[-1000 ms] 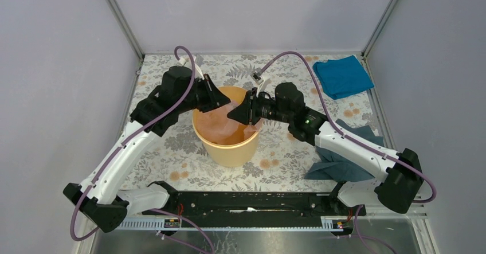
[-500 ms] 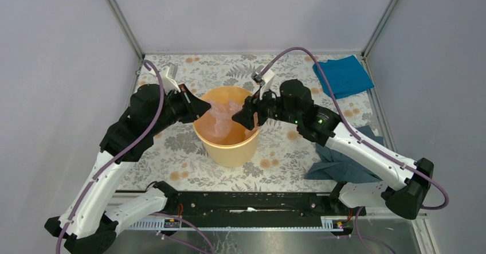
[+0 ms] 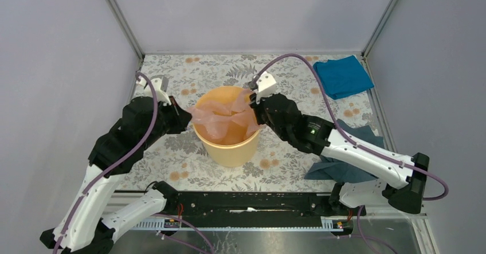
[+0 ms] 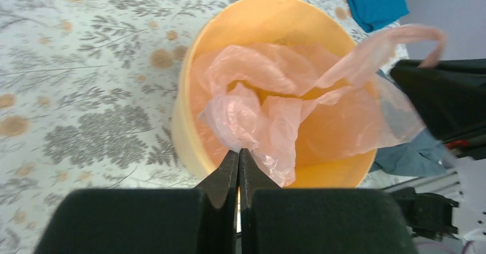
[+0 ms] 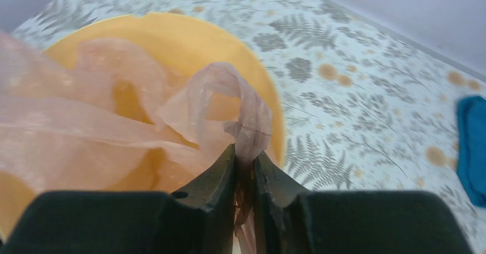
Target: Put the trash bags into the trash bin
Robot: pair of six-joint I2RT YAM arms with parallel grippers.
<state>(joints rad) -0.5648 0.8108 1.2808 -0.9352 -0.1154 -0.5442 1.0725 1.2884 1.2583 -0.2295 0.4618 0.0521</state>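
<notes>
Pink bag (image 3: 220, 119): stretched across yellow bin (image 3: 229, 152) mouth, frame centre; left pincer (image 4: 239, 155) and right pincer (image 5: 245, 157) each clamped on its edge.

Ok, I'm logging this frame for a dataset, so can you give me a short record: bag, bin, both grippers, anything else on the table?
bag: pale-pink plastic bag, stretched over the bin's mouth, partly inside
bin: yellow-orange bucket, upright
left gripper: shut on the bag at the bin's left rim
right gripper: shut on a bag handle at the right rim
other: bright blue cloth, far right corner; grey-blue cloth under the right arm
</notes>
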